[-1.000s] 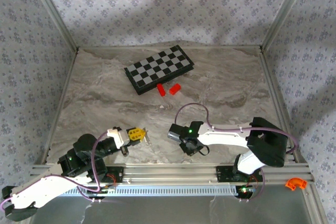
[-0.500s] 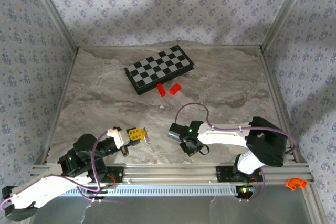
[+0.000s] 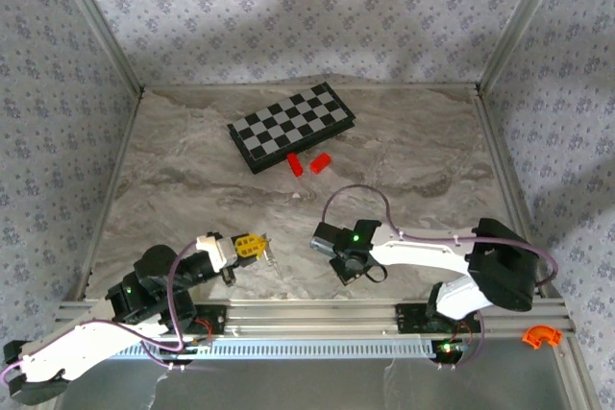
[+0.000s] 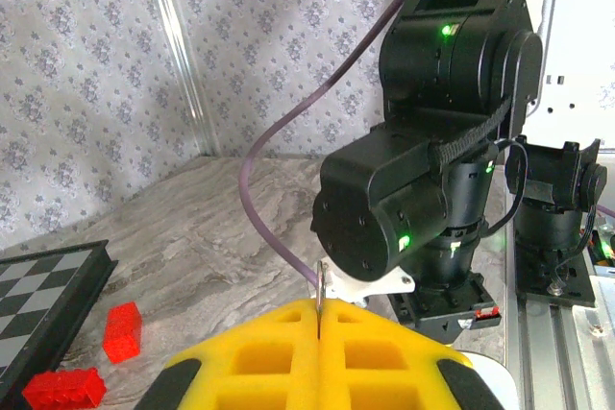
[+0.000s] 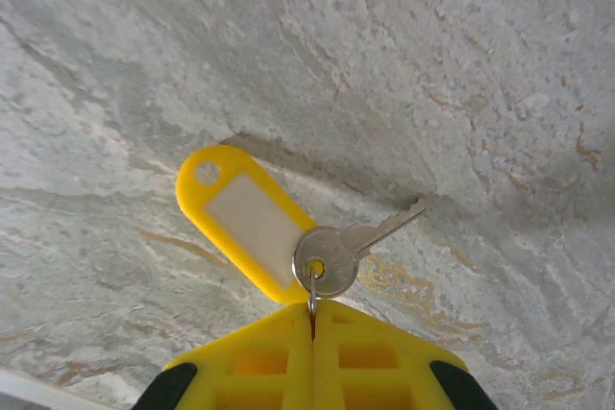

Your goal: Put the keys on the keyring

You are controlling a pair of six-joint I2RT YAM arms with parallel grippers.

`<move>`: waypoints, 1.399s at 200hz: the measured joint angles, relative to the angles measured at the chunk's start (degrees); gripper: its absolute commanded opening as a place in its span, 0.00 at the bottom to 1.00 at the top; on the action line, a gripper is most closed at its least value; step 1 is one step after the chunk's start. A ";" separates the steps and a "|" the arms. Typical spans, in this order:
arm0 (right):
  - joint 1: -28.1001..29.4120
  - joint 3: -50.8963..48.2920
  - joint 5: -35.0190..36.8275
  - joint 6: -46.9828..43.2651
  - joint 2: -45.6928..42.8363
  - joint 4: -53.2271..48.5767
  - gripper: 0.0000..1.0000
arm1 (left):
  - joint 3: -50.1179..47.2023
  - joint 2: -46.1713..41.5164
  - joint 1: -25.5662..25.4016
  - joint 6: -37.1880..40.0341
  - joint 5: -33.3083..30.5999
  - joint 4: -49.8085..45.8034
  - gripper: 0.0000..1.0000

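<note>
With the right end effector (image 5: 312,312) clamped on the wire loop (image 5: 312,293) through the key (image 5: 328,258) and the left end effector (image 4: 318,312) clamped on a metal sliver (image 4: 319,287), bring them together slowly.

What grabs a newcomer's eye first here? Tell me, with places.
The silver key and its yellow tag, over the marble table, hang from a thin ring pinched in the shut right gripper. Next, the chessboard at the table's far middle, with two red blocks by its near edge.
</note>
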 measured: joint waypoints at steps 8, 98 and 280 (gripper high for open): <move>0.00 -0.07 0.00 -0.02 -0.76 0.00 0.04 | 0.00 0.00 0.00 -0.02 0.00 0.00 0.00; 3.87 -2.86 0.09 -8.85 -20.55 7.67 0.00 | -0.07 0.90 0.00 0.02 1.14 0.57 0.00; 5.27 2.95 -16.79 -29.03 -32.89 17.29 0.00 | 4.76 17.79 0.00 1.97 16.28 6.95 0.00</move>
